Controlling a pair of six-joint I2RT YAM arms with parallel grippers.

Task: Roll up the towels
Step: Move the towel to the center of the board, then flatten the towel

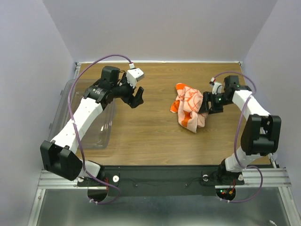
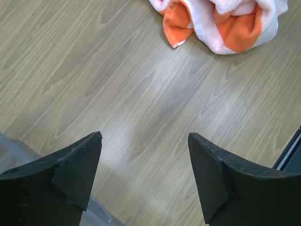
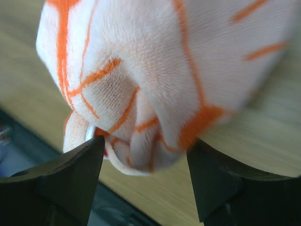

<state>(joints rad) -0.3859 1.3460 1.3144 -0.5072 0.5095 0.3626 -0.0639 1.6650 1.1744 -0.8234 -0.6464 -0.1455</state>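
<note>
**On the table's right half: one crumpled towel point(image 1: 189, 107), right fingers spread about a fold**

Right of centre on the wood-grain table point(image 1: 141, 132), we are seeing one towel lying in a soft, crumpled heap, not rolled. Its fleecy cloth is showing white panels with thin orange lines and plain orange patches.

The right gripper point(image 1: 205, 109) is sitting against the heap's right side. Its wrist camera is giving us what the overhead view is not: a rounded bulge of towel point(image 3: 164, 70) is pushing between the two blunt black fingers point(image 3: 70, 183), which are standing wide apart. The cloth is brushing both tips, with no pinch showing.

The left gripper point(image 1: 137, 98) is hovering well apart from the towel, over bare wood. In its own view its two wedge-shaped fingers point(image 2: 70, 179) are gaping wide, holding nothing, with the towel's edge point(image 2: 225, 23) showing at the top.

We are counting two arms and one clear plastic tub point(image 1: 66, 101), rounded at the corners, at the table's left edge under the left arm.
</note>
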